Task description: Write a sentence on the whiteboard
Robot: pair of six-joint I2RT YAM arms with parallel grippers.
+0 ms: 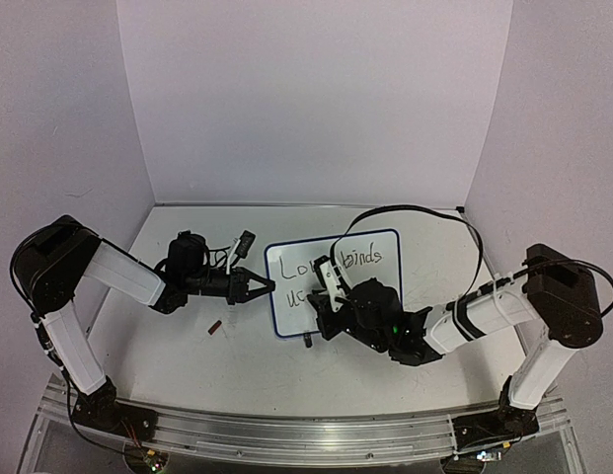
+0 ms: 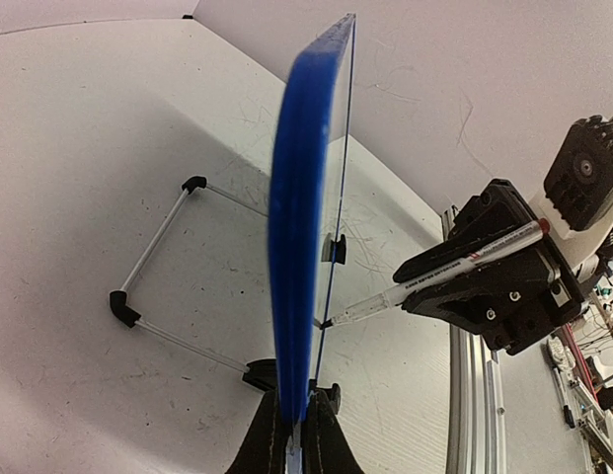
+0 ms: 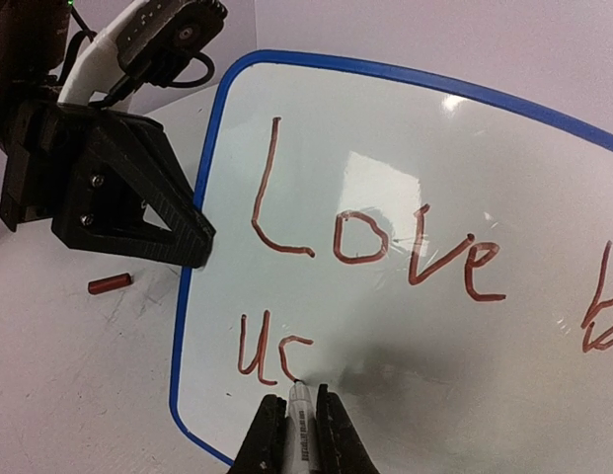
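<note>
The whiteboard stands upright on the surface between the two arms. The left hand is clamped on its blue left edge, and a thin wire stand is splayed out behind it. The right hand is closed on a marker, whose tip touches the board at the foot of the second line. The sentence so far reads "Love binds" on top, and "u" plus a c-shaped stroke below. That stroke is probably the upper half of the "s" in "us". To finish it well, the tip should curl back down and to the left without lifting, under light, even pressure. The board is braced at one edge only, so a hard push could rock or swing it. The left hand's job is simply to hold firm. The next word needs a clear gap, and its baseline should run level under "Love", with room left for the rest of the line. A small red piece, possibly the cap, lies on the surface well clear of the work.
</note>
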